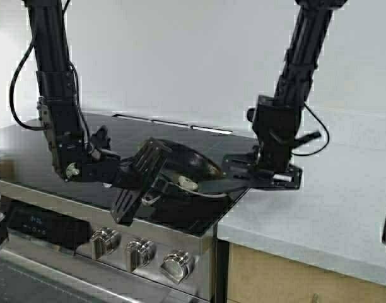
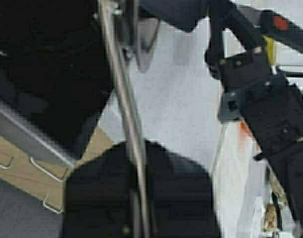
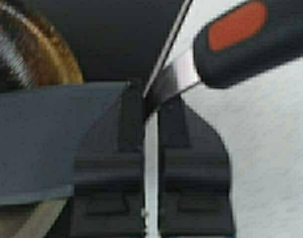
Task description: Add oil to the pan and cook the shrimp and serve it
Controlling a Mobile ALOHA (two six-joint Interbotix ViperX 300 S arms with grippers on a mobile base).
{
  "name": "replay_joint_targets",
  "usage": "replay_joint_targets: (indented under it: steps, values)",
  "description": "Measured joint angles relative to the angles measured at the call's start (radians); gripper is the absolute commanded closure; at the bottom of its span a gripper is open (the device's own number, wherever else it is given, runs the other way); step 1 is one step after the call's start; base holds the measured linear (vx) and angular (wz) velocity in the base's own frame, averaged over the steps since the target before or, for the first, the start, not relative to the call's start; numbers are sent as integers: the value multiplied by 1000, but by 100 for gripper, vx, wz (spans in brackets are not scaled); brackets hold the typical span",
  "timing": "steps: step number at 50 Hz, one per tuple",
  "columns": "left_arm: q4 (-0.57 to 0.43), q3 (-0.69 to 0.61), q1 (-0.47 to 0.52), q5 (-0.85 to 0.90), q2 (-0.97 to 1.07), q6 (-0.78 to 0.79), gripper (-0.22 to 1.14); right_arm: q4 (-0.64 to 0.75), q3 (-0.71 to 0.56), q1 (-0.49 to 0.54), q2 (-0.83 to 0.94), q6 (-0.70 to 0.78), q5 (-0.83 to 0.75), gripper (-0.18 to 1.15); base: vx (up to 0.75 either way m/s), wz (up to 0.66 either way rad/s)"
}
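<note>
One pan sits on the black glass stovetop, near the front right corner, tilted, w/ its dark interior facing up and to the right. The shrimp can't be made out for sure; a small pale bit lies near the pan's front rim but too small to tell. The oil isn't seen in any view.

Left gripper is low over the stove, just left of the pan, clamped tight on the pan's thin metal handle; left wrist view shows the rod running between the closed black fingers.

Right gripper is at the pan's right side, by the stove edge next to the pale countertop. It's pinched closed on a flat spatula; right wrist view shows the thin blade edge between the pads and a black handle w/ an orange-red patch, w/ the pan's brownish rim just beyond.

Three silver knobs line the stove front, beside a small display.
</note>
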Motion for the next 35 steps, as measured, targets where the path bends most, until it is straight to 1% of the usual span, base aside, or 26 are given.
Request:
replay_joint_targets:
  steps: [3, 9, 24, 35]
  values:
    - [3, 0, 0, 5, 0, 0, 90, -51, -6, 0, 12, 46, 9, 88, 0, 0]
    - [5, 0, 3, 6, -2, 0, 90, -94, -44, -2, 32, 54, 49, 88, 0, 0]
    - [15, 0, 9, 8, 0, -2, 90, -101, -138, -2, 52, 55, 163, 88, 0, 0]
    - [17, 0, 9, 9, 0, -3, 90, -83, -146, -2, 31, 55, 201, 88, 0, 0]
